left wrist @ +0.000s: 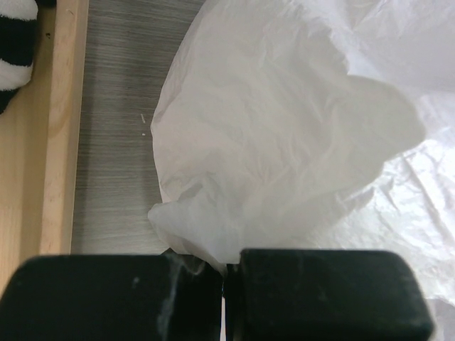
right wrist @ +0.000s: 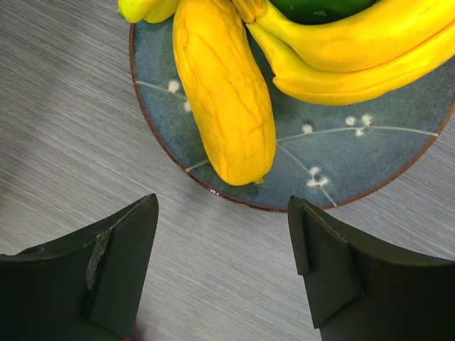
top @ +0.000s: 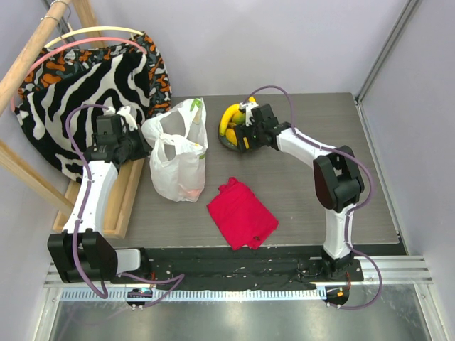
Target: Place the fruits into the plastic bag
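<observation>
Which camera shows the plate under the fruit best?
Right wrist: the plate fills the upper right of the frame, blue glaze, white blossoms and rim clear. Top view shows only a dark edge under the fruits; left wrist shows none of it.

I see a grey wood-grain bench [top: 178, 220] boxed in by plain pale walls [top: 284, 42]. At its left a light wooden frame [top: 28, 51] leans, a zebra cloth [top: 78, 99] draped over it. A metal rail [top: 234, 293] glints along the near edge.
</observation>
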Controlling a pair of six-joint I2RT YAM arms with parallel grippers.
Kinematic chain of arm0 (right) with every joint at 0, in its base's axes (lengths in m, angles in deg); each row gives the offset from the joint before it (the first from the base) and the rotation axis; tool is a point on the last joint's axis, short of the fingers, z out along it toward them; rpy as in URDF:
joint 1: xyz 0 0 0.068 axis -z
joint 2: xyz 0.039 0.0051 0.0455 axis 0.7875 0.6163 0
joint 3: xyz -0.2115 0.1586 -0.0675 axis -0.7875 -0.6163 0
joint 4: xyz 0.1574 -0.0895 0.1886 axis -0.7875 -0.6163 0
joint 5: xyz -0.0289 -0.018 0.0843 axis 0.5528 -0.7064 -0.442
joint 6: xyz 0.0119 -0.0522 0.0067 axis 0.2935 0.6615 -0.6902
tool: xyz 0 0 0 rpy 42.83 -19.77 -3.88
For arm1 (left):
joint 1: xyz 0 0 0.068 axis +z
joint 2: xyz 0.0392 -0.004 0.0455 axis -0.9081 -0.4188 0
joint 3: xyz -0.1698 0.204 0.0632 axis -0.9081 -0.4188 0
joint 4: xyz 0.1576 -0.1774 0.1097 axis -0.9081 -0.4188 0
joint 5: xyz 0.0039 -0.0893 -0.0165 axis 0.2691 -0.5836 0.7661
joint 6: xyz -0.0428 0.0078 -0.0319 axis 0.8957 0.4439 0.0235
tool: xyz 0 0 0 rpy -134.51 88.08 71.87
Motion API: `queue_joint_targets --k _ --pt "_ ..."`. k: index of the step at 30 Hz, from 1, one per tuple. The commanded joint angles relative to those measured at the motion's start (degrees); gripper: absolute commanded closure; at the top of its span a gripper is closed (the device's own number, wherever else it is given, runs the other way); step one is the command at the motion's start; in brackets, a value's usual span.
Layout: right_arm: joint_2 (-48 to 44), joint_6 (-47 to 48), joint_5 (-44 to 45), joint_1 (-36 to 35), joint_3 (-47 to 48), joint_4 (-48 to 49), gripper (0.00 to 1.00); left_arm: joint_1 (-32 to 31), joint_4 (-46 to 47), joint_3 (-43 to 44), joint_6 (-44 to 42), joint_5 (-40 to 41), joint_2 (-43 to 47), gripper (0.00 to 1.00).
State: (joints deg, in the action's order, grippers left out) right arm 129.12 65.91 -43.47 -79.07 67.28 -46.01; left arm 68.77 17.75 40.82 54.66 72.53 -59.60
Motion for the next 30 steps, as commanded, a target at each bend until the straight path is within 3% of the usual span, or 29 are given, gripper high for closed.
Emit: queue_joint_targets --k 1,22,30 --pt "0.92 2.32 -2.73 0.66 2.91 4.64 0.20 0.43 1.39 0.10 -0.23 -0.71 0.50 1.00" --pt "8.57 1.09 -7.66 2.50 7.39 9.48 0.20 0.43 1.21 0.10 -0.06 -1.59 0.06 1.00" --pt "9.62 0.83 -9.32 2.86 7.83 9.30 0.30 0.43 1.04 0.19 0.03 -1.50 -0.11 1.00"
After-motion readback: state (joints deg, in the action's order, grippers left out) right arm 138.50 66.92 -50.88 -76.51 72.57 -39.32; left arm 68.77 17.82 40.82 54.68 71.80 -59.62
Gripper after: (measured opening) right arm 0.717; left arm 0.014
